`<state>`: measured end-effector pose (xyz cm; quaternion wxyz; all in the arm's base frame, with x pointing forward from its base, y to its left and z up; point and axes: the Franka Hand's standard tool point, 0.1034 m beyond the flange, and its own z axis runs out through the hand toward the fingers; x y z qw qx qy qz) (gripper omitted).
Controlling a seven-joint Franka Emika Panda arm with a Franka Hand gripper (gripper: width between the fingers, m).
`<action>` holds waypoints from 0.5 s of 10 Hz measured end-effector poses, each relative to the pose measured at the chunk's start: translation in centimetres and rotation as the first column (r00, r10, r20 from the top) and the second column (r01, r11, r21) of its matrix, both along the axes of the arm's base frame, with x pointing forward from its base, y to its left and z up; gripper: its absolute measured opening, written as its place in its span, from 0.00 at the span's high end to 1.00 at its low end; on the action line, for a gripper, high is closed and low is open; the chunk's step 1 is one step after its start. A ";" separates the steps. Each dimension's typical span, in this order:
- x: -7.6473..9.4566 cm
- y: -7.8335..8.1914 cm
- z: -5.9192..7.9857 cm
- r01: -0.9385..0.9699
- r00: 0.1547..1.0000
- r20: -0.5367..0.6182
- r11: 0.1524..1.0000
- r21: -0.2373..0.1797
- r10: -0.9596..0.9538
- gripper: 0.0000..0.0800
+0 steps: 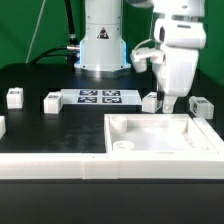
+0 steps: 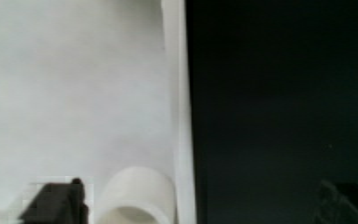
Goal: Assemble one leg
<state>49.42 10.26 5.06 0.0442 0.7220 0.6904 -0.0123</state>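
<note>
The gripper is hanging low over the far rim of the big white panel. The jaws are standing wide apart and gripping nothing. In the wrist view the dark fingers are sitting far apart, with a rounded white piece just beside one, too blurred to name. In the exterior view the leg is lying on the table just beside the gripper, at its nine o'clock. A second leg is sitting at three o'clock. I'm reading this as the reach for a leg, early going. Next move is calling for a shift toward nine o'clock, a straddle of that leg, and a square close.
</note>
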 end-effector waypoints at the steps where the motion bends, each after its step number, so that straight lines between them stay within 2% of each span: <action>1: -0.2 0.3 0.5 0.011 1.000 0.008 1.000 0.000 -0.011 0.19; 4: -0.3 0.4 0.5 0.054 0.999 0.010 0.999 0.004 -0.054 0.19; 5: -0.3 0.5 0.5 0.139 0.990 0.015 0.990 0.011 -0.139 0.19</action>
